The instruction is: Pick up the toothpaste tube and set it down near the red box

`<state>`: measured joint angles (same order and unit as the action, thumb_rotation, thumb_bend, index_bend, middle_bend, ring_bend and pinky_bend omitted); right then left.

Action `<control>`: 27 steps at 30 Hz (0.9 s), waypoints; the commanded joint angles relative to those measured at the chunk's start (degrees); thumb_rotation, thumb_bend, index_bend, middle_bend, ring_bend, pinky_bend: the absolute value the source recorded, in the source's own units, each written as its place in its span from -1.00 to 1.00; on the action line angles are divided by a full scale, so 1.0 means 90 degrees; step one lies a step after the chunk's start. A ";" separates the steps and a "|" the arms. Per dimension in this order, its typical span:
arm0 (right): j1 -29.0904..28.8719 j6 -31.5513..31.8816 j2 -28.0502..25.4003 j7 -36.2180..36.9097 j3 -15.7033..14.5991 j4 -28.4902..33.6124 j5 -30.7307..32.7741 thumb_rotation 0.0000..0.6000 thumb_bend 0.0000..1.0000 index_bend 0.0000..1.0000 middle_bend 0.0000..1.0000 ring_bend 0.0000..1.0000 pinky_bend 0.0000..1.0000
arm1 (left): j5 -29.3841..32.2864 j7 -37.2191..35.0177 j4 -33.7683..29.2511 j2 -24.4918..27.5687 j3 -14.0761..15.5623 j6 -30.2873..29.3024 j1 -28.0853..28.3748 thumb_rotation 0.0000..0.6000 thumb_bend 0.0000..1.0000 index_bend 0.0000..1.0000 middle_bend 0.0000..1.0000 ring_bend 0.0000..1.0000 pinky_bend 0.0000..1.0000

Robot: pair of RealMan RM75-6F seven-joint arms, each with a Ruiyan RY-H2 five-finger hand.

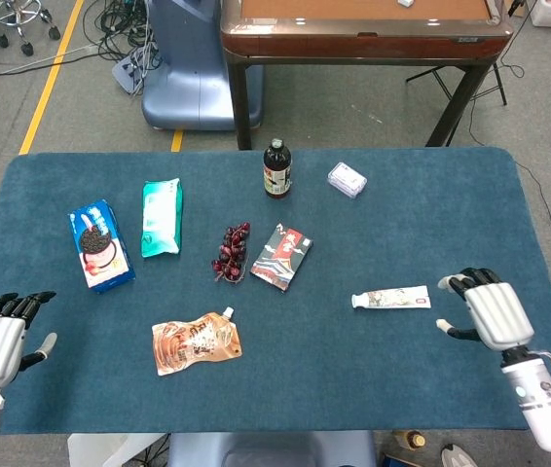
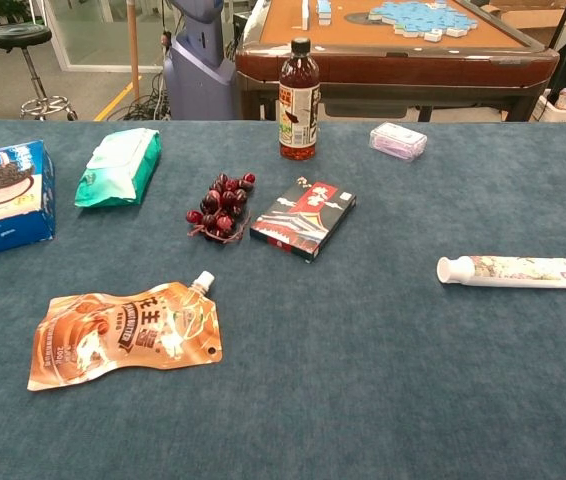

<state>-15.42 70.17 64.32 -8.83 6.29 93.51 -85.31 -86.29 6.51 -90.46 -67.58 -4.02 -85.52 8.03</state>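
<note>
Reaching stage: the right hand (image 1: 485, 309), fingers apart and empty, sits just beside the toothpaste tube (image 1: 390, 298), which it must next grasp and carry to the red box (image 1: 281, 257).

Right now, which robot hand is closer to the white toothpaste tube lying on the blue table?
Right. The right hand is just beside the white toothpaste tube; the left hand is far across the table.
</note>
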 commanded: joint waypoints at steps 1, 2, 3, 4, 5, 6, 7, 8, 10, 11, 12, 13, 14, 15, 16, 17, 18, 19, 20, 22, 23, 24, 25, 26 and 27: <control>-0.0524 -0.0610 0.0287 -0.0117 0.0144 -0.0264 0.0108 1.00 -0.70 -0.26 -0.13 -0.48 -0.49 | -0.0009 0.0002 -0.0015 0.0020 0.0009 -0.0006 -0.0007 1.00 -0.49 -0.54 -0.39 -0.37 -0.67; -0.0666 -0.0789 0.0390 -0.0140 0.0161 -0.0365 0.0142 1.00 -0.70 -0.26 -0.13 -0.48 -0.49 | -0.0011 0.0005 -0.0027 0.0034 0.0017 0.0001 -0.0009 1.00 -0.49 -0.54 -0.39 -0.37 -0.67; -0.0767 -0.0914 0.0476 -0.0155 0.0174 -0.0450 0.0171 1.00 -0.70 -0.26 -0.13 -0.48 -0.49 | -0.0011 0.0005 -0.0036 0.0043 0.0021 0.0002 -0.0011 1.00 -0.49 -0.54 -0.39 -0.37 -0.67; -0.0862 -0.1034 0.0564 -0.0179 0.0182 -0.0532 0.0201 1.00 -0.70 -0.26 -0.13 -0.48 -0.49 | -0.0008 0.0004 -0.0043 0.0050 0.0023 0.0001 -0.0014 1.00 -0.49 -0.54 -0.39 -0.37 -0.67; -0.0983 -0.1171 0.0676 -0.0221 0.0186 -0.0630 0.0217 1.00 -0.70 -0.26 -0.13 -0.48 -0.49 | -0.0002 0.0004 -0.0052 0.0061 0.0025 -0.0003 -0.0021 1.00 -0.49 -0.54 -0.39 -0.37 -0.67; -0.1069 -0.1256 0.0767 -0.0238 0.0188 -0.0713 0.0218 1.00 -0.70 -0.26 -0.13 -0.48 -0.49 | 0.0005 0.0003 -0.0060 0.0070 0.0025 -0.0009 -0.0027 1.00 -0.49 -0.54 -0.39 -0.37 -0.67; -0.1151 -0.1346 0.0854 -0.0255 0.0182 -0.0799 0.0222 1.00 -0.69 -0.26 -0.13 -0.48 -0.49 | 0.0010 0.0000 -0.0066 0.0077 0.0025 -0.0018 -0.0034 1.00 -0.49 -0.54 -0.39 -0.37 -0.67; -0.1258 -0.1480 0.0951 -0.0287 0.0167 -0.0908 0.0230 1.00 -0.68 -0.26 -0.13 -0.48 -0.49 | 0.0015 -0.0005 -0.0075 0.0088 0.0025 -0.0031 -0.0044 1.00 -0.49 -0.54 -0.39 -0.37 -0.67; -0.1401 -0.1646 0.1096 -0.0345 0.0145 -0.1081 0.0244 1.00 -0.66 -0.26 -0.13 -0.48 -0.49 | 0.0022 -0.0012 -0.0090 0.0105 0.0026 -0.0049 -0.0060 1.00 -0.49 -0.54 -0.39 -0.37 -0.67; -0.1484 -0.1757 0.1178 -0.0375 0.0130 -0.1183 0.0270 1.00 -0.65 -0.26 -0.13 -0.48 -0.49 | 0.0029 -0.0013 -0.0102 0.0115 0.0028 -0.0063 -0.0074 1.00 -0.49 -0.54 -0.39 -0.37 -0.67; -0.1538 -0.1821 0.1242 -0.0384 0.0123 -0.1260 0.0292 1.00 -0.64 -0.26 -0.13 -0.48 -0.49 | 0.0037 -0.0016 -0.0108 0.0121 0.0029 -0.0073 -0.0084 1.00 -0.49 -0.54 -0.40 -0.37 -0.68; -0.1588 -0.1881 0.1302 -0.0392 0.0113 -0.1341 0.0310 1.00 -0.63 -0.26 -0.13 -0.48 -0.49 | 0.0044 -0.0021 -0.0112 0.0124 0.0032 -0.0080 -0.0094 1.00 -0.49 -0.54 -0.40 -0.37 -0.68; -0.1634 -0.1941 0.1355 -0.0397 0.0102 -0.1416 0.0334 1.00 -0.62 -0.26 -0.13 -0.48 -0.49 | 0.0051 -0.0027 -0.0116 0.0126 0.0037 -0.0083 -0.0104 1.00 -0.49 -0.54 -0.40 -0.37 -0.68; -0.1683 -0.2000 0.1426 -0.0390 0.0092 -0.1510 0.0366 1.00 -0.62 -0.26 -0.13 -0.48 -0.49 | 0.0060 -0.0031 -0.0119 0.0129 0.0044 -0.0083 -0.0114 1.00 -0.49 -0.54 -0.40 -0.37 -0.68; -0.1716 -0.2041 0.1475 -0.0378 0.0083 -0.1577 0.0391 1.00 -0.61 -0.25 -0.13 -0.48 -0.49 | 0.0065 -0.0032 -0.0118 0.0130 0.0049 -0.0083 -0.0120 1.00 -0.49 -0.54 -0.40 -0.37 -0.68; -0.1744 -0.2078 0.1519 -0.0368 0.0074 -0.1639 0.0416 1.00 -0.61 -0.25 -0.13 -0.48 -0.49 | 0.0070 -0.0033 -0.0118 0.0130 0.0051 -0.0082 -0.0125 1.00 -0.49 -0.54 -0.40 -0.37 -0.68; -0.1775 -0.2108 0.1578 -0.0358 0.0058 -0.1721 0.0437 1.00 -0.60 -0.24 -0.13 -0.48 -0.49 | 0.0077 -0.0040 -0.0123 0.0132 0.0055 -0.0079 -0.0131 1.00 -0.49 -0.54 -0.40 -0.37 -0.68; -0.1795 -0.2129 0.1619 -0.0344 0.0044 -0.1781 0.0451 1.00 -0.60 -0.23 -0.13 -0.48 -0.49 | 0.0079 -0.0048 -0.0125 0.0131 0.0054 -0.0080 -0.0133 1.00 -0.49 -0.54 -0.40 -0.37 -0.69; -0.1819 -0.2167 0.1662 -0.0321 0.0023 -0.1845 0.0476 1.00 -0.60 -0.23 -0.13 -0.48 -0.49 | 0.0080 -0.0055 -0.0122 0.0129 0.0052 -0.0084 -0.0136 1.00 -0.49 -0.55 -0.40 -0.38 -0.69; -0.1853 -0.2216 0.1715 -0.0292 -0.0009 -0.1934 0.0500 1.00 -0.59 -0.21 -0.13 -0.48 -0.49 | 0.0082 -0.0055 -0.0121 0.0131 0.0051 -0.0079 -0.0135 1.00 -0.49 -0.55 -0.40 -0.38 -0.69; -0.1876 -0.2249 0.1745 -0.0296 -0.0029 -0.2001 0.0521 1.00 -0.59 -0.21 -0.13 -0.48 -0.49 | 0.0079 -0.0054 -0.0122 0.0131 0.0048 -0.0079 -0.0132 1.00 -0.49 -0.55 -0.40 -0.38 -0.69; -0.1892 -0.2273 0.1765 -0.0309 -0.0044 -0.2048 0.0539 1.00 -0.58 -0.21 -0.13 -0.48 -0.49 | 0.0075 -0.0053 -0.0121 0.0130 0.0048 -0.0076 -0.0130 1.00 -0.49 -0.55 -0.40 -0.38 -0.69; -0.1907 -0.2293 0.1784 -0.0314 -0.0057 -0.2088 0.0554 1.00 -0.58 -0.21 -0.13 -0.48 -0.49 | 0.0074 -0.0052 -0.0122 0.0131 0.0050 -0.0071 -0.0129 1.00 -0.49 -0.55 -0.40 -0.38 -0.69; -0.1925 -0.2318 0.1809 -0.0306 -0.0071 -0.2130 0.0575 1.00 -0.58 -0.21 -0.13 -0.48 -0.49 | 0.0073 -0.0054 -0.0122 0.0131 0.0049 -0.0070 -0.0128 1.00 -0.49 -0.55 -0.40 -0.38 -0.69; -0.1940 -0.2338 0.1824 -0.0300 -0.0082 -0.2156 0.0586 1.00 -0.58 -0.21 -0.13 -0.48 -0.49 | 0.0075 -0.0057 -0.0121 0.0128 0.0047 -0.0070 -0.0127 1.00 -0.49 -0.55 -0.40 -0.38 -0.69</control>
<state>-32.75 49.27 80.60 -11.57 5.67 74.26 -80.16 -85.61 6.00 -91.55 -66.43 -3.59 -86.15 6.88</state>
